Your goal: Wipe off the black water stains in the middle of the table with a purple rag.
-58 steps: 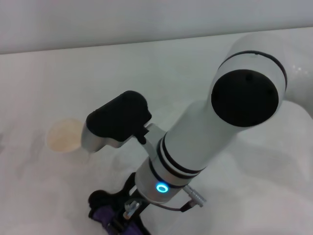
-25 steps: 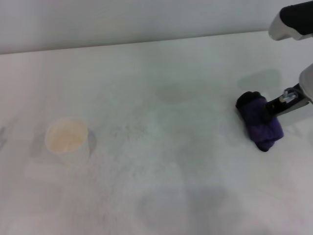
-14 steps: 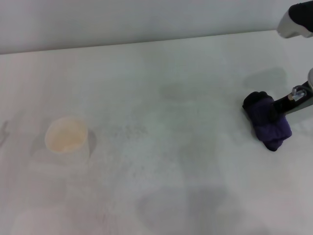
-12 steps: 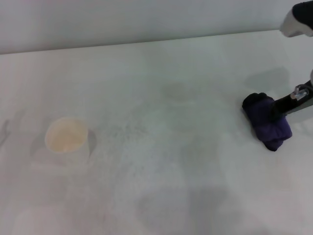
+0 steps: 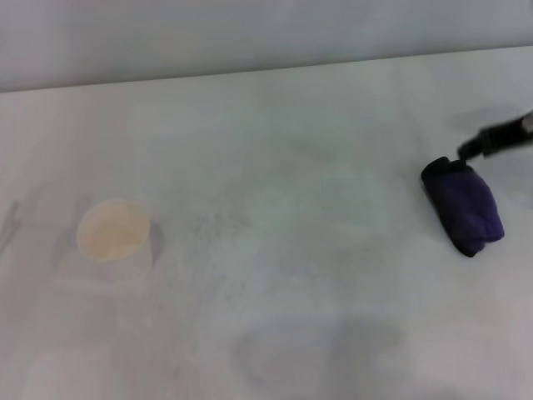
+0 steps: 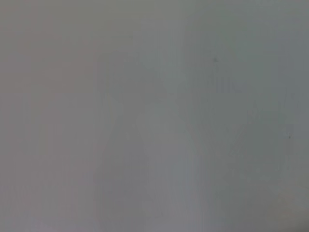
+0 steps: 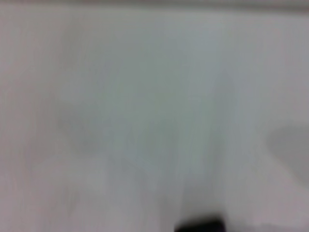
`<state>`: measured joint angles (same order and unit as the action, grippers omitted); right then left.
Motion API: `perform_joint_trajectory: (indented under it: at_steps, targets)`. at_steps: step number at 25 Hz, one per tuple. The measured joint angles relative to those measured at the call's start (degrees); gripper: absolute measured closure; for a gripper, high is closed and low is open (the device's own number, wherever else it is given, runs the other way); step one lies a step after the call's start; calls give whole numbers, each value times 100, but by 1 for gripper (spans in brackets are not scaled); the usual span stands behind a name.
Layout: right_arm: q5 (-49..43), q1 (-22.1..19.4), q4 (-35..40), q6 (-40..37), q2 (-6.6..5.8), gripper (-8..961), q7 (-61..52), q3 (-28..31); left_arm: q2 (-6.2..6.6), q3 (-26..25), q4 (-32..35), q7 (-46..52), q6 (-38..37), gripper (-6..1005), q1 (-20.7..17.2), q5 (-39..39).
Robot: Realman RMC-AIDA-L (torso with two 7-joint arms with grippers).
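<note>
The purple rag (image 5: 465,207) with its black edging lies bunched on the white table (image 5: 275,167) at the far right in the head view. A dark, blurred part of my right gripper (image 5: 491,140) reaches in from the right edge and meets the rag's far black corner. No dark blot shows anywhere on the table in the head view. The right wrist view shows only blurred white table (image 7: 145,106) and a small dark shape (image 7: 199,225) at one edge. My left gripper is out of view, and its wrist view shows only a plain grey surface.
A white paper cup (image 5: 112,232) stands upright at the left of the table. The table's far edge (image 5: 250,73) meets a grey wall. Faint grey shadows lie on the table near the front middle.
My right arm swung from the front middle to the far right with the rag. Its white body has since left the view, and the rag has shifted slightly right and lies flatter.
</note>
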<state>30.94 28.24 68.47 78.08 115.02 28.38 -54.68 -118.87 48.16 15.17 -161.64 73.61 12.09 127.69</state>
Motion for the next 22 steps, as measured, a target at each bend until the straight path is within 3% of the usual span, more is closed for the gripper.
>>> perform_joint_trajectory:
  at_steps: [3,8,14,22]
  targets:
    - [451,-121,-238,-453,0,550,421,325,-13,0,-172,5,-1,123,109,153]
    - [1828,-386,-1220,-1463,-17,550,2194,1295,-14,0,-474,9,-9,124,332,298]
    - [3982,-653,-2818,-2130,-17,550,5370,2535,-33,0,-663,20,-106,124,476,511]
    - [6151,-777,-4661,-2199,-22,549,9516,3823,-57,0,-982,0,-370,124,747,738]
